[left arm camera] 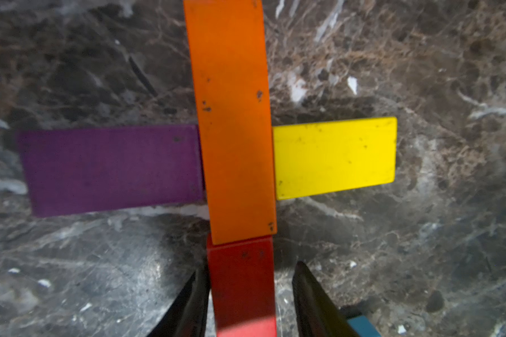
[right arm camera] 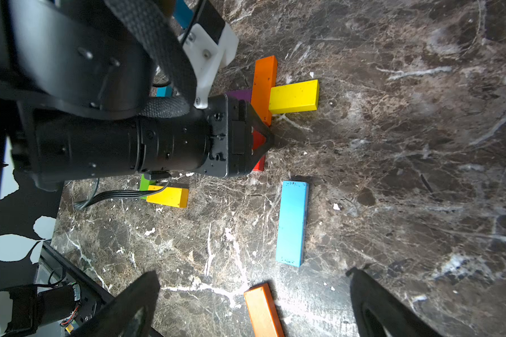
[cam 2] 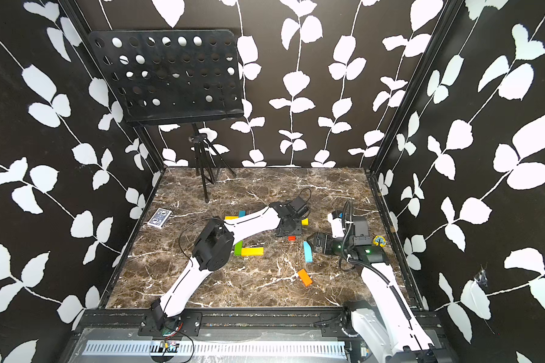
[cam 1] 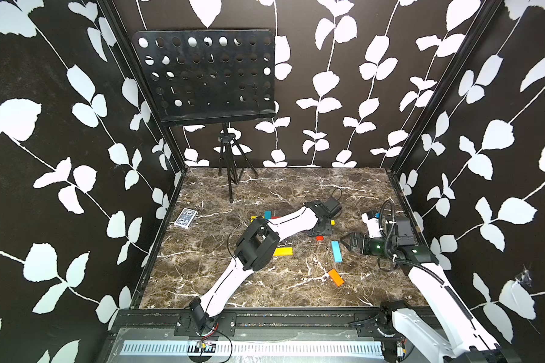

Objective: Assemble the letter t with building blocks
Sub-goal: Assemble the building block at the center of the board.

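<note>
While the left gripper (left arm camera: 251, 265), jaws parted, loosely straddles the red block (left arm camera: 241, 280), it lies six-to-twelve o'clock against the orange block (left arm camera: 231, 116); the right gripper (right arm camera: 253, 271) gapes empty.

Left hand (left arm camera: 250, 266) ajar (narrowly), right hand (right arm camera: 253, 272) splayed wide

Both top views are bright, sharp, bowed at the edges; left wrist view is dim and soft; bench (right arm camera: 421, 175) glints palely.
</note>
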### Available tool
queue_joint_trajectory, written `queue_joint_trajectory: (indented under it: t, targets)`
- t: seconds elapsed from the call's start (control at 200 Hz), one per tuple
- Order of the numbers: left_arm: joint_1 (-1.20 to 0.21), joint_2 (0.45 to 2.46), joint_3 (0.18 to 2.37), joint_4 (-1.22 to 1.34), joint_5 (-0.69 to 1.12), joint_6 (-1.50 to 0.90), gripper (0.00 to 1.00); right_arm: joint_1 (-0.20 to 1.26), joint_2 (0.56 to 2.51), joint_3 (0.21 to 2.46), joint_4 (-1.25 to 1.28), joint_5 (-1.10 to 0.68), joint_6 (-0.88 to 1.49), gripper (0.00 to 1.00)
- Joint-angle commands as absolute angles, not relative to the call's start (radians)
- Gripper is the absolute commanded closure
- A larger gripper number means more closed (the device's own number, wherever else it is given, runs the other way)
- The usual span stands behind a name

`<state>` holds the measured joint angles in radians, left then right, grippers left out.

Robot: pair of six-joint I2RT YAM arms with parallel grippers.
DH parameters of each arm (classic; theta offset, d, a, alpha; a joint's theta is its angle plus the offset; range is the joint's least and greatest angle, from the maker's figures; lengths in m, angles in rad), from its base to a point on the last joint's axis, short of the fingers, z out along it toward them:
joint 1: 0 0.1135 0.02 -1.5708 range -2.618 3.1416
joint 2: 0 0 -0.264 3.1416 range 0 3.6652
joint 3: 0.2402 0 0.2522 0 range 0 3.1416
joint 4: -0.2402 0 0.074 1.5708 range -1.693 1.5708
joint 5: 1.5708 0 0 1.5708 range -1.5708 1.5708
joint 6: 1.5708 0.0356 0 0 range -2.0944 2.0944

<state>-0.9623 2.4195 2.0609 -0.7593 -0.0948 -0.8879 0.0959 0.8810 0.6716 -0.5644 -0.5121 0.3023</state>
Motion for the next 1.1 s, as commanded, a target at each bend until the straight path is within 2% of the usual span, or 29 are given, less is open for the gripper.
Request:
queue_joint_trajectory:
  t: [0.0,0.53,1.096]
  targets:
    - [-0.962,2.457,2.031,-0.809,-0.107,-0.869,0.52,0.092,0.879,0.66,-0.541,-0.529,0.283,0.0]
    - [-0.983,2.469,2.03,-0.874,-0.182,-0.886,0.5,0.092,0.862,0.658,-0.537,-0.558,0.282,0.0]
    - [-0.993,2.49,2.039,-0.872,-0.181,-0.88,0.52,0.092,0.855,0.657,-0.533,-0.571,0.282,0.0]
